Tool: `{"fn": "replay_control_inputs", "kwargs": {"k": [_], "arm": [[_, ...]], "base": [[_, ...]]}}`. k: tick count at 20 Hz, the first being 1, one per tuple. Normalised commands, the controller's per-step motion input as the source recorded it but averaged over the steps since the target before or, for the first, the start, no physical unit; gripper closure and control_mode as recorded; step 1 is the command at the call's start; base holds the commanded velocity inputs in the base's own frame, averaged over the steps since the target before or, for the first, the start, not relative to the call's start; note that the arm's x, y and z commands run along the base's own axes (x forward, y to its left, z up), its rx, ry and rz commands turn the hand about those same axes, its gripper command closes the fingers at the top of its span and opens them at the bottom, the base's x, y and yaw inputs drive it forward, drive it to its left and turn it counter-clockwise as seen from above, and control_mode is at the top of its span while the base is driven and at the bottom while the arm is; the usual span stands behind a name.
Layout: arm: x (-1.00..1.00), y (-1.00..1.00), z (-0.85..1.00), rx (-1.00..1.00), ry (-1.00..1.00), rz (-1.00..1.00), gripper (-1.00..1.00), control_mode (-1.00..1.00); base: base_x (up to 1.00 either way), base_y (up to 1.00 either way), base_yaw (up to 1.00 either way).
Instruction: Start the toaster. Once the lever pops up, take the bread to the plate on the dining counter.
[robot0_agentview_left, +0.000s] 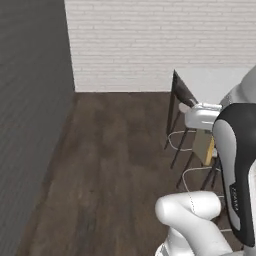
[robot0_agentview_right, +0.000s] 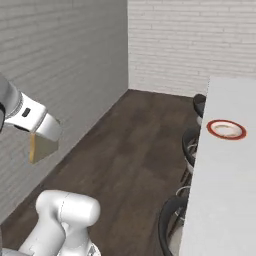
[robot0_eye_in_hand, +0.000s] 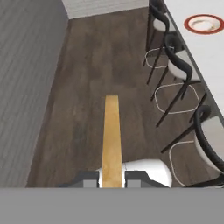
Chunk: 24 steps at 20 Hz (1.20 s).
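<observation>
My gripper (robot0_eye_in_hand: 111, 179) is shut on the bread (robot0_eye_in_hand: 111, 140), a pale tan slice with a golden crust that I see edge-on, running away from the fingers. It hangs high over the dark wood floor, below the white hand, in the left base view (robot0_agentview_left: 204, 146) and the right base view (robot0_agentview_right: 41, 148). The plate (robot0_agentview_right: 226, 129), with a red-orange rim and white centre, lies empty on the white dining counter (robot0_agentview_right: 225, 195), far to the right of the bread. That plate (robot0_eye_in_hand: 204, 24) sits at the hand view's top right. The toaster is out of view.
Several black stools (robot0_eye_in_hand: 177, 65) with wire foot rings stand along the counter's near side (robot0_agentview_right: 192, 145), between the bread and the plate. A grey wall (robot0_agentview_right: 65, 60) runs on the left, a white brick wall (robot0_agentview_left: 160, 40) at the back. Open wood floor (robot0_agentview_left: 115, 160) lies ahead.
</observation>
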Motion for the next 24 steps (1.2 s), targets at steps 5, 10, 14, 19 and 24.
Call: {"fn": "replay_control_inputs", "kwargs": {"k": [5,10,14,19,24], "arm": [[0.00,0.00,0.00,0.00,0.00,0.00,1.00,1.00],[0.00,0.00,0.00,0.00,0.00,0.00,1.00,1.00],[0.00,0.00,0.00,0.00,0.00,0.00,1.00,1.00],[0.00,0.00,0.00,0.00,0.00,0.00,1.00,1.00],[0.00,0.00,0.00,0.00,0.00,0.00,1.00,1.00]], "base": [[0.59,0.25,-0.72],[0.67,0.49,-0.69],[0.53,0.64,-0.65],[0.32,0.82,-0.61],[0.27,0.84,-0.60]]}}
